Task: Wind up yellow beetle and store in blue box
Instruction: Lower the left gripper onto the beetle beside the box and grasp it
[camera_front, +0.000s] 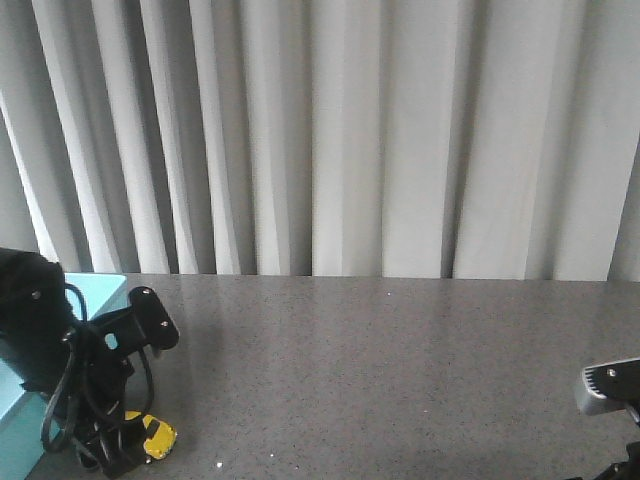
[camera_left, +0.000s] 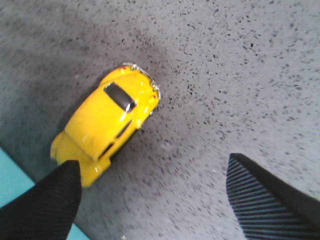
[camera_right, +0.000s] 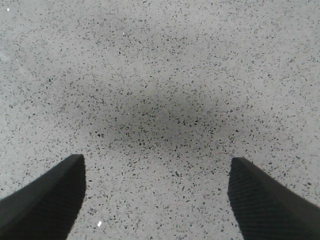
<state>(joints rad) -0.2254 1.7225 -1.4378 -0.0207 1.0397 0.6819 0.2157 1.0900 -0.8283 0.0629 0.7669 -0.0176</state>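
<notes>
The yellow beetle (camera_left: 107, 127) stands on its wheels on the grey speckled table; in the front view (camera_front: 157, 437) only a bit of it shows, low at the left, behind my left arm. My left gripper (camera_left: 152, 172) is open above the table, and one of its fingers (camera_left: 47, 205) overlaps the car's end in the view; the car is not between the jaws. The blue box (camera_front: 25, 380) lies at the far left edge, partly hidden by my left arm; a corner shows in the left wrist view (camera_left: 12, 175). My right gripper (camera_right: 156, 172) is open and empty over bare table.
A grey pleated curtain (camera_front: 340, 130) hangs behind the table's far edge. Part of my right arm (camera_front: 610, 390) shows at the lower right of the front view. The grey table (camera_front: 400, 380) stretches between the two arms.
</notes>
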